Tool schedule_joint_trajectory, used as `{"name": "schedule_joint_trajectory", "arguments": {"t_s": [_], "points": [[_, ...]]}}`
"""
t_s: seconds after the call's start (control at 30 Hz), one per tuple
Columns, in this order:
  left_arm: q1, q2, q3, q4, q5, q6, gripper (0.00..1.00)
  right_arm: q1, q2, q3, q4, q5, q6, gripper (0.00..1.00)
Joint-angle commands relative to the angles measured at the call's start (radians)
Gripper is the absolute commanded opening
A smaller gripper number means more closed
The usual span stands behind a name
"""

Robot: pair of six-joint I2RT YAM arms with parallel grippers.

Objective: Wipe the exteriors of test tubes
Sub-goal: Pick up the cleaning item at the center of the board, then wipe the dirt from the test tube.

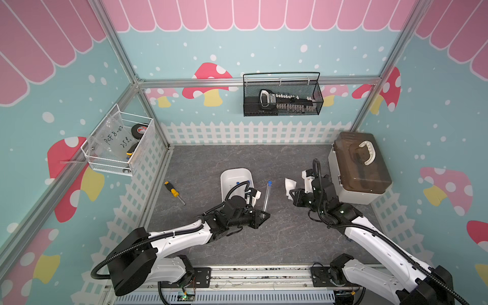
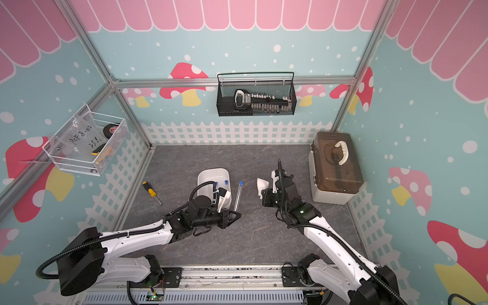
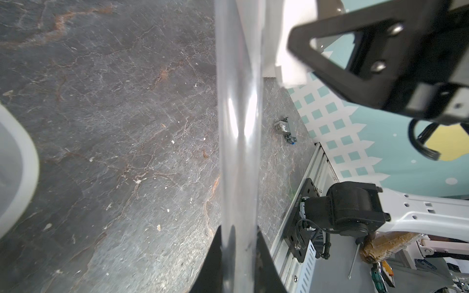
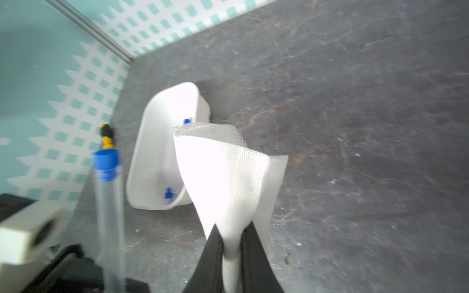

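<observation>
My left gripper is shut on the lower end of a clear test tube. The tube's blue cap points toward the back wall. It hangs just right of the white tray, and in both top views two more blue caps show inside that tray. To the tube's right, my right gripper is shut on a white mesh cloth that stands up from its jaws, apart from the tube.
A yellow-and-black screwdriver lies left of the tray. A brown-lidded box stands at the right wall behind my right arm. A black wire basket hangs on the back wall and a white one on the left wall.
</observation>
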Motion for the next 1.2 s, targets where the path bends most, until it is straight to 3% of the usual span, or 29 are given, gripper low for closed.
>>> {"name": "schedule_joint_trajectory", "arguments": {"t_s": [0.0,0.3,0.87,1.17], "points": [[-0.004,0.017,0.042,0.015,0.01,0.014,0.04,0.008,0.016,0.002,0.124,-0.159,0.042,0.15],[-0.003,0.026,0.063,0.016,0.002,0.02,0.05,0.1,0.106,0.005,0.341,-0.229,0.09,0.15],[-0.003,0.026,0.082,-0.002,-0.006,0.039,0.05,0.188,0.089,-0.102,0.342,-0.157,0.153,0.22],[-0.003,0.017,0.076,-0.007,-0.008,0.038,0.05,0.202,0.084,-0.086,0.308,-0.115,0.148,0.36]]}}
